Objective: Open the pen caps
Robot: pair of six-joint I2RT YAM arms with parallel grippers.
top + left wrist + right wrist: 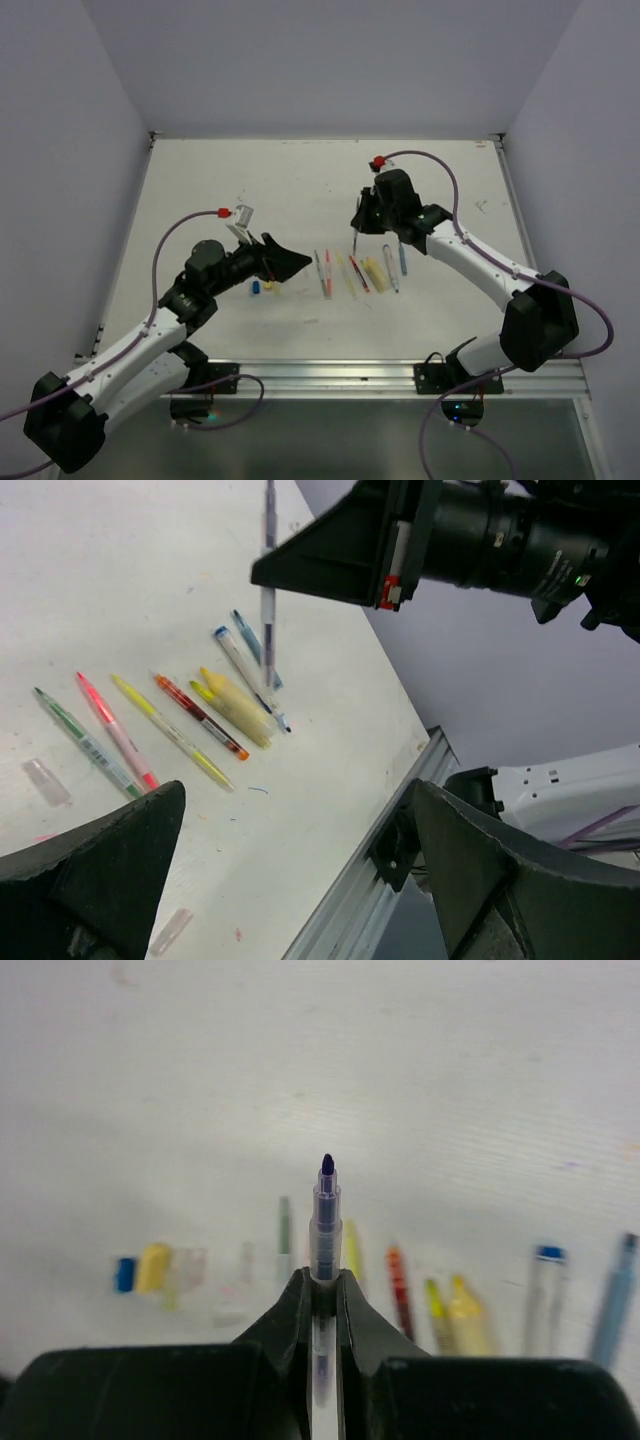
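My right gripper [358, 228] is shut on a clear purple pen [324, 1220] and holds it above the table; its purple tip [326, 1165] is bare. It also shows in the left wrist view [268, 590]. A loose blue cap [255, 288] and yellow cap [270, 286] lie left of the pen row, seen blurred in the right wrist view [124, 1274]. My left gripper [293, 262] is open and empty [300, 815], hovering near those caps. Several pens [345, 274] lie in a row between the arms.
The row holds green [80, 738], pink [115, 730], yellow [170, 732], red [200, 716], yellow highlighter [235, 705] and blue-ended [240, 662] pens. Clear caps [47, 782] lie near the left fingers. The aluminium table rail [350, 900] runs along the near edge.
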